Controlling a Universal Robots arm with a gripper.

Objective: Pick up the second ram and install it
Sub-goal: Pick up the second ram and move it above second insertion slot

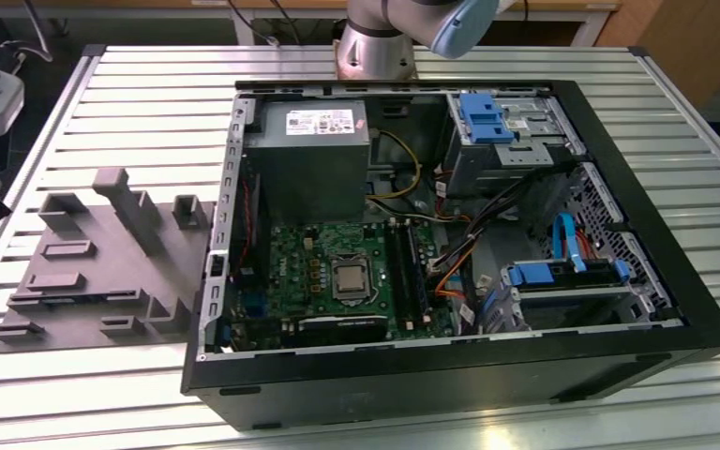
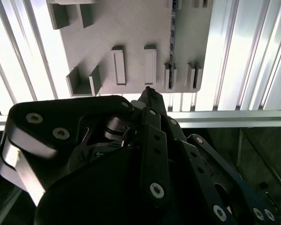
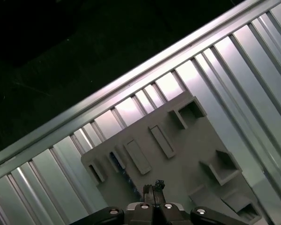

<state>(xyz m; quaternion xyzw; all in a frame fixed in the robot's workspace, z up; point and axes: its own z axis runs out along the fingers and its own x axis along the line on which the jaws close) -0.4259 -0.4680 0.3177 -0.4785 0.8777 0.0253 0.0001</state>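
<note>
Claw: we see the fingers of the black claw (image 2: 147, 90) (image 3: 157, 184) pressed together in both wrist views, with nothing between them.
Claw position: its tips hang over the edge of the fixture plate (image 2: 131, 28) (image 3: 187, 154) that faces the table's rim.
Second ram: we find the second ram (image 2: 171, 51) (image 3: 125, 174), a thin dark stick, standing on its long edge in a slot of the plate. It runs square to that same plate edge, near one corner of the plate.
Claw to ram: the tips lie close to the stick's near end but apart from it.
Fixture plate: in the exterior view, the grey plate (image 1: 97, 281) carries raised brackets and blocks. It lies flat along the table's edge on the exterior view's left, just beside the computer case.
Table: a ribbed aluminium table (image 1: 147, 84) bears both plate and case.
Computer case: the black computer case (image 1: 460, 375) lies on its side, open, from the table's middle toward the edge on the exterior view's right.
Motherboard: a green motherboard (image 1: 316, 248) lines the case floor, with the processor (image 1: 350, 279) in its socket.
Memory slots: long black memory slots (image 1: 407, 267) run just beside the processor. We cannot tell whether any of them holds a stick.
Power supply: a grey power supply (image 1: 310, 141) fills the case corner nearest the arm base (image 1: 379, 52).
Drive cages: the drive cages (image 1: 501, 127), with blue tabs, sit along the case side on the exterior view's right.
</note>
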